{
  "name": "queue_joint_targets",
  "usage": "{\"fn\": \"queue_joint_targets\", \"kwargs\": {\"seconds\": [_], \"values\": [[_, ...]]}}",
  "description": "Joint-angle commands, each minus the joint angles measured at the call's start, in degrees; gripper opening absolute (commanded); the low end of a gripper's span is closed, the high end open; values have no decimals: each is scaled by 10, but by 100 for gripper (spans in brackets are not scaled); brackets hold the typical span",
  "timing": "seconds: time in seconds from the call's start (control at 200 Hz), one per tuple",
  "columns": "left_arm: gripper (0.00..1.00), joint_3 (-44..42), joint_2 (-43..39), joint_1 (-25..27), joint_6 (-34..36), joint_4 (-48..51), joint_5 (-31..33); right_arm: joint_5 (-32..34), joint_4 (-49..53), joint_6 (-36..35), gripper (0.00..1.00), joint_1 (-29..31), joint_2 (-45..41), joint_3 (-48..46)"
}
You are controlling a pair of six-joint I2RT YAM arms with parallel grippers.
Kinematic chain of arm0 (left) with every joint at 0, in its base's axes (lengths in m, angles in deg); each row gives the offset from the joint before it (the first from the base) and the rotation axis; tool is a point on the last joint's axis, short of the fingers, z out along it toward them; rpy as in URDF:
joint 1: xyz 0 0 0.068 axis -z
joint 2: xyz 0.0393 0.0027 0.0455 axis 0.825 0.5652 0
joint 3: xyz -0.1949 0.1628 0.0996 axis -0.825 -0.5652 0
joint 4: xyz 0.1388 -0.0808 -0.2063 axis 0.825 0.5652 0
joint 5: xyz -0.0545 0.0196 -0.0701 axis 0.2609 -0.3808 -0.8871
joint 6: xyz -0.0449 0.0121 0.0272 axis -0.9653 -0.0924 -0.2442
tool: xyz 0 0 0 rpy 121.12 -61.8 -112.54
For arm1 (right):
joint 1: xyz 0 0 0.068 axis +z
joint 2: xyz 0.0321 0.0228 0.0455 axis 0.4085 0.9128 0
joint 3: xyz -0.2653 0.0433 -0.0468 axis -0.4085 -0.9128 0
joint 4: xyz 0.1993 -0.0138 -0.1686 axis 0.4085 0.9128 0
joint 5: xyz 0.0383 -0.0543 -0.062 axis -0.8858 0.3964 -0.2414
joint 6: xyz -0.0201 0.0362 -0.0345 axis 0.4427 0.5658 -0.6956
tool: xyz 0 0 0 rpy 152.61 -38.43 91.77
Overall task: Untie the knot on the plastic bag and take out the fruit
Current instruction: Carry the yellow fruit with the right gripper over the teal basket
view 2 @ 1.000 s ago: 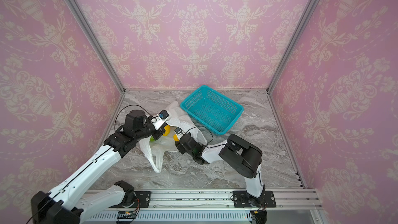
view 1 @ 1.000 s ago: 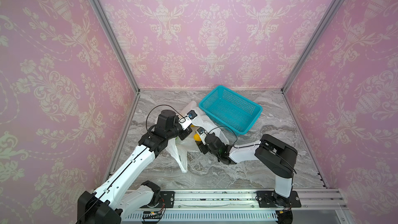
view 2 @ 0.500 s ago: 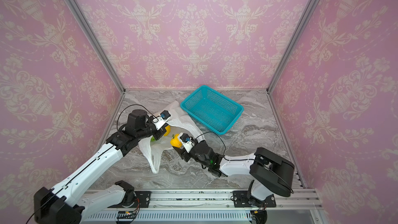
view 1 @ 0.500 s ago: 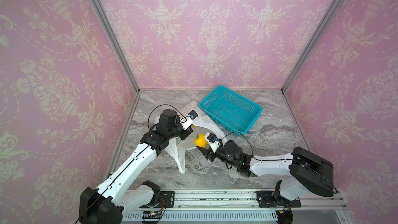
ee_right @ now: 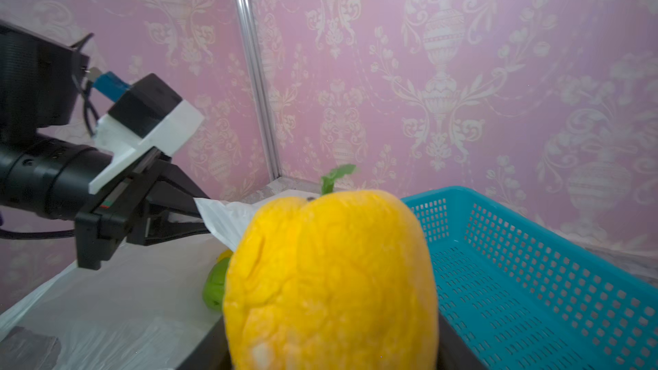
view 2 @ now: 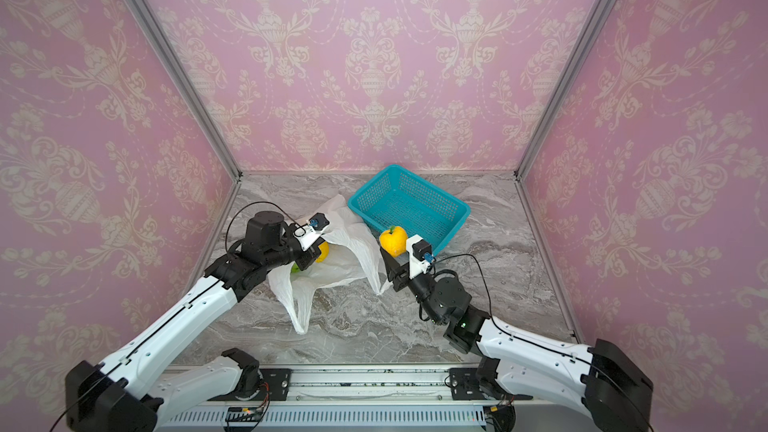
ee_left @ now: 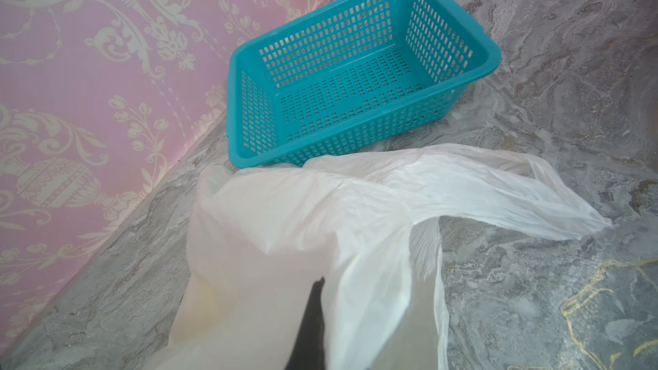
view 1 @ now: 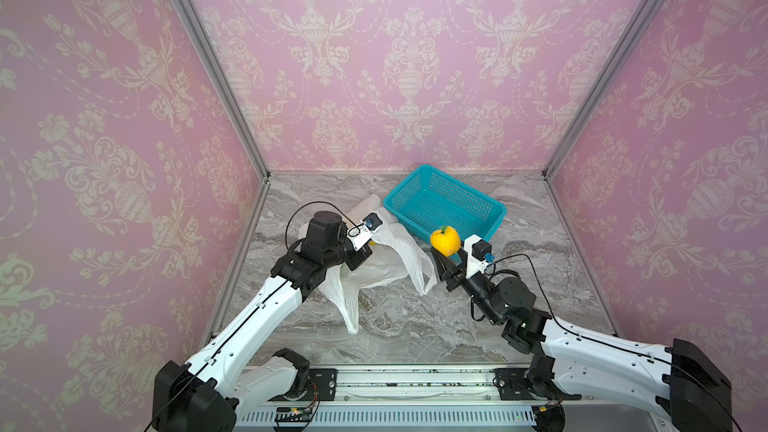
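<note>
Fruit [view 2: 323,251] half-hidden inside plastic bag [view 2: 353,243]

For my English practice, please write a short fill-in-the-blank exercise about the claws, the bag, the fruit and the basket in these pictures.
1. The right claw holds a ____ fruit with a green stem.
2. The left claw is shut on the plastic bag, which is ____ in colour.
3. The teal basket is ____: nothing lies in it.
Missing words: yellow; white; empty.

Teal mesh basket [view 1: 449,209] sits on grey marble tabletop [view 1: 540,218] near pink wallpapered wall [view 1: 407,56]
</note>
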Motion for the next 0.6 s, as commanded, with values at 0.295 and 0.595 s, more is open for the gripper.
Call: {"fn": "queue_joint_targets", "kwargs": {"seconds": [0.295, 0.595], "values": [[0, -7, -1, 4, 11, -2, 6, -1, 365, 184, 27, -174, 136, 177], [0, -7, -4, 3, 13, -1, 7, -29, 438, 220, 27, -227, 255, 247]]}}
